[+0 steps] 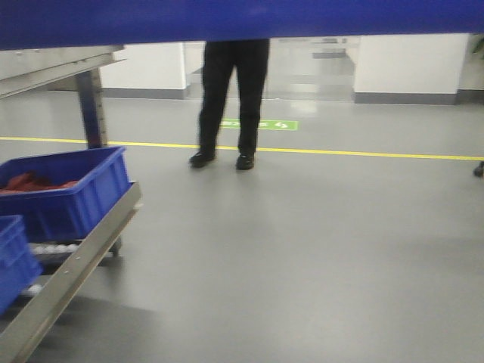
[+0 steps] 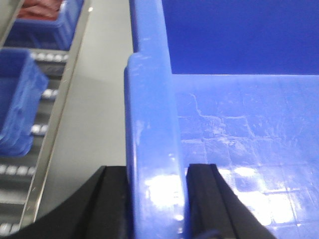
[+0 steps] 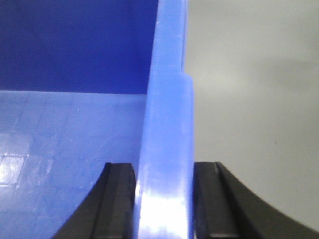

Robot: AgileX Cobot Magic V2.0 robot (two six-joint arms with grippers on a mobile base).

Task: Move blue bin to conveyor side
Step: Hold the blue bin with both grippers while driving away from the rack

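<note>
Two arms are carrying the load, so the pickup looks done.

Front view: blue bin [image 1: 242, 19] is showing only as a dark blue band across the top edge, w/ floor showing under it. It's prob. hanging in the air, not resting. A person [image 1: 231, 98] is standing just this side of the yellow line [image 1: 378, 155]. The roller rack [image 1: 76, 268] at left is holding other bins [image 1: 68, 193] w/ red packets. Conveyor isn't showing anywhere.

Left wrist view: left jaws are straddling the bin's side wall, one inside, one outside, pressing on the rim. The rack is lying beside it, apart from the bin.

Right wrist view: right jaws are clamping the opposite wall the same way, w/ bare floor beyond. Bin is looking empty inside.

Remaining, by my read: travelling to the belt side and setting down, approx. half the job.
</note>
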